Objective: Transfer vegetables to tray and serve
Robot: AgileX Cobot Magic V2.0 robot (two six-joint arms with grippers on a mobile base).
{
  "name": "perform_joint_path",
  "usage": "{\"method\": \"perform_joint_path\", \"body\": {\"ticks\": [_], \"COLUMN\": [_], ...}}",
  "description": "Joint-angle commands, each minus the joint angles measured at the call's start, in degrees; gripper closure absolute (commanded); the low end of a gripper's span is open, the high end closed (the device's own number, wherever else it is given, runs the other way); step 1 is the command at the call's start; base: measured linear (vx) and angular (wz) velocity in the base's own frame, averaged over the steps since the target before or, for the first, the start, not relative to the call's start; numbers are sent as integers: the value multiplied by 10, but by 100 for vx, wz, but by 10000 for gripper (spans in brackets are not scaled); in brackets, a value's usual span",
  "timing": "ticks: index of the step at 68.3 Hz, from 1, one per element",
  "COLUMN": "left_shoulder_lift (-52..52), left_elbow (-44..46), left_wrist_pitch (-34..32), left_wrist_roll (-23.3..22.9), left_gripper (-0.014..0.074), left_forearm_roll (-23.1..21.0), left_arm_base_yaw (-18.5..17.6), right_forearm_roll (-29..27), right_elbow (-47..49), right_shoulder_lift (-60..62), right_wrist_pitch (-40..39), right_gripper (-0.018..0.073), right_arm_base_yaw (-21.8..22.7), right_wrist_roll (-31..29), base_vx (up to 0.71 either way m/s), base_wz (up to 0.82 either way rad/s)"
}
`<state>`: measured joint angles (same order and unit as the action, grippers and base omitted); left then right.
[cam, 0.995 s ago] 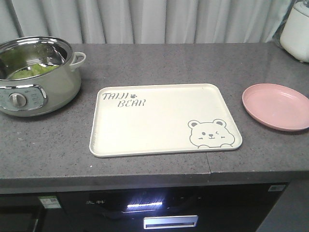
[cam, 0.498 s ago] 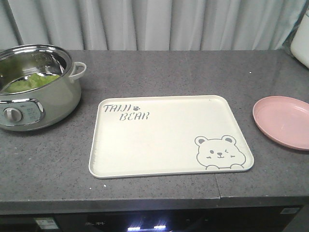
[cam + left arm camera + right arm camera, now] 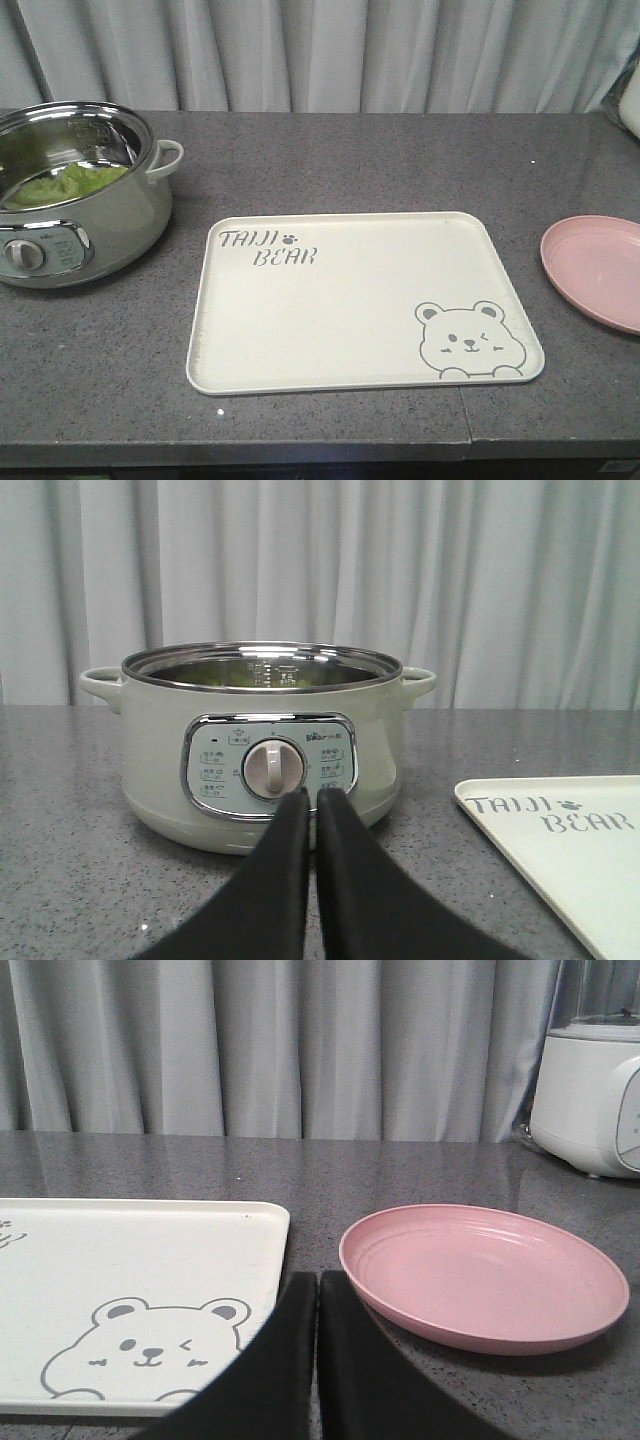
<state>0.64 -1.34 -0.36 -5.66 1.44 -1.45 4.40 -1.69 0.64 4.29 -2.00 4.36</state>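
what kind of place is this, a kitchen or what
Probably a kitchen counter: an electric pot holding vegetables, a tray and a pink plate on a grey speckled countertop.

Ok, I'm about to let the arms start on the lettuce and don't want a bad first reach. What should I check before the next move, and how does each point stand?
1. Location of the vegetables: ok, they lie inside the pot.
2. Access to the pot: ok, no lid on it.
3. Room on the tray: ok, nothing lies on it.
4. Is the left gripper ready to grasp: not ok, its fingers are shut and empty, level with the pot's front.
5. Is the right gripper free: ok, shut on nothing, low between the tray and the pink plate.
6. Depth of the leaves below the pot's rim: cannot tell.
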Motion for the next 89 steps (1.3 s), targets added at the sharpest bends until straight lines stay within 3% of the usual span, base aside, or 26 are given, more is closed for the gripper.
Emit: {"method": "perform_joint_path", "body": {"ticks": [1, 89], "left_shoulder_lift": [9, 9], "left_elbow": [-15, -15], "left_wrist_pitch": [-41, -41], "left_wrist_roll": [-5, -5], "left_gripper": [604, 604], "left_forearm_roll": [-5, -5], "left_arm_base_yaw": [1, 1], "right_forearm_roll": [1, 1], "right_elbow": [-5, -5], "right_shoulder_lift": [1, 1], "right_wrist_pitch": [-43, -43], "right_gripper": [566, 566], "right_arm_base_yaw": [3, 3], "right_wrist_roll": [-2, -2], "base_vx": [4, 1], "base_wz": [3, 1]}}
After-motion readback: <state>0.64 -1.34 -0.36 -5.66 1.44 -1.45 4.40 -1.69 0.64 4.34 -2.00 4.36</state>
